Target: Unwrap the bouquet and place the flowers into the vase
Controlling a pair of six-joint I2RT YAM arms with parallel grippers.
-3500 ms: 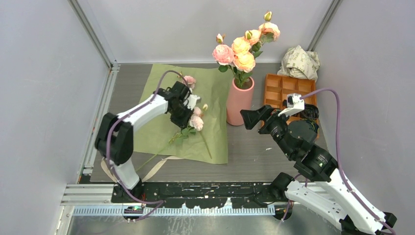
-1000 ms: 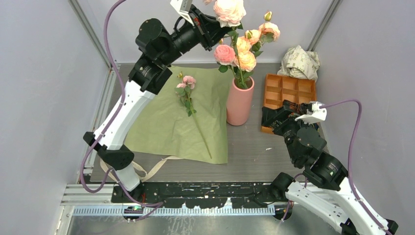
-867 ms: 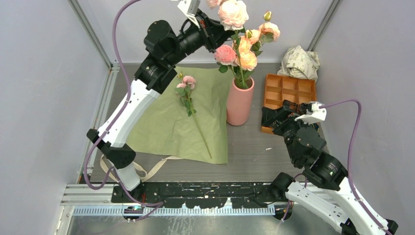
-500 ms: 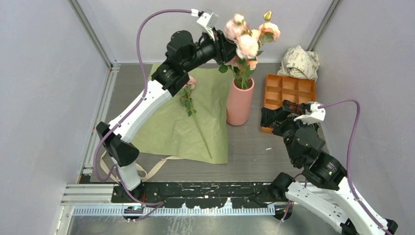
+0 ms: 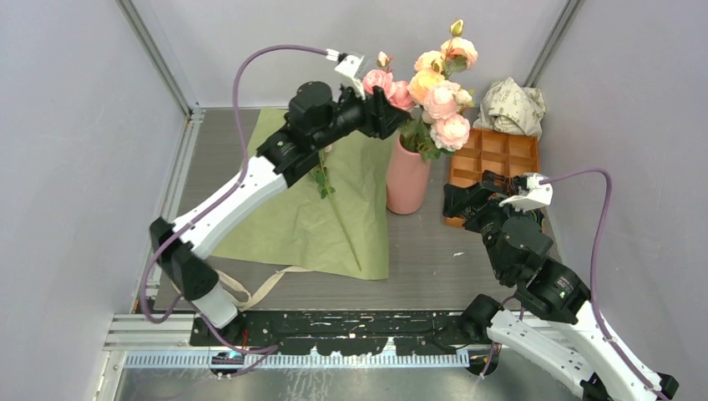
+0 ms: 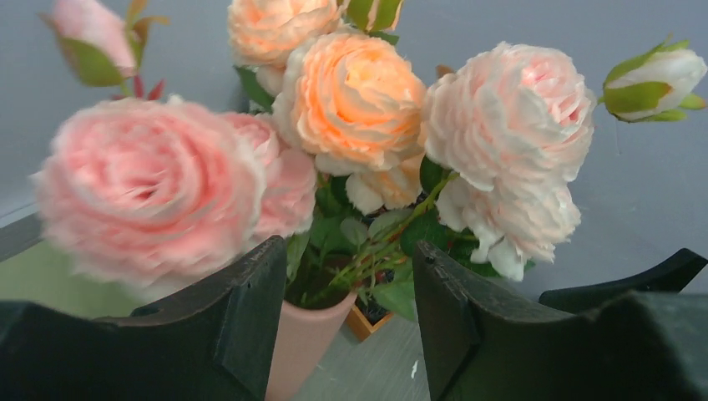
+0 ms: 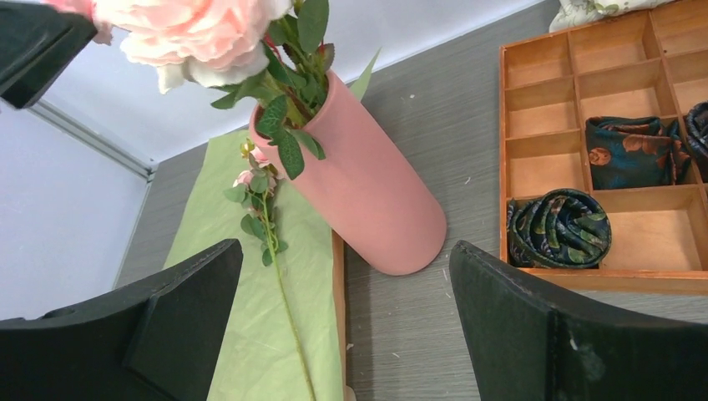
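The salmon-pink vase (image 5: 407, 177) stands upright mid-table with several pink and peach flowers (image 5: 430, 88) in it. My left gripper (image 5: 394, 115) hovers just left of the vase's mouth. Its jaws are open in the left wrist view (image 6: 351, 251) with nothing between them, and the roses (image 6: 359, 100) and vase rim (image 6: 305, 334) lie beyond. The bouquet paper (image 5: 288, 213) lies spread flat, green side up, and one leafy stem (image 5: 323, 180) lies on it. My right gripper (image 5: 451, 203) is open wide, raised and to the right of the vase (image 7: 367, 184).
An orange compartment tray (image 5: 467, 138) with rolled dark fabric (image 7: 559, 225) sits right of the vase. Crumpled white printed paper (image 5: 511, 104) lies at the back right. Beige ribbon (image 5: 267, 280) trails off the paper's near edge. Frame posts stand at the back corners.
My left gripper came up from near the table with a pink rose to the vase's mouth, then opened. The rose now stands with the others in the vase. The right arm barely moved.
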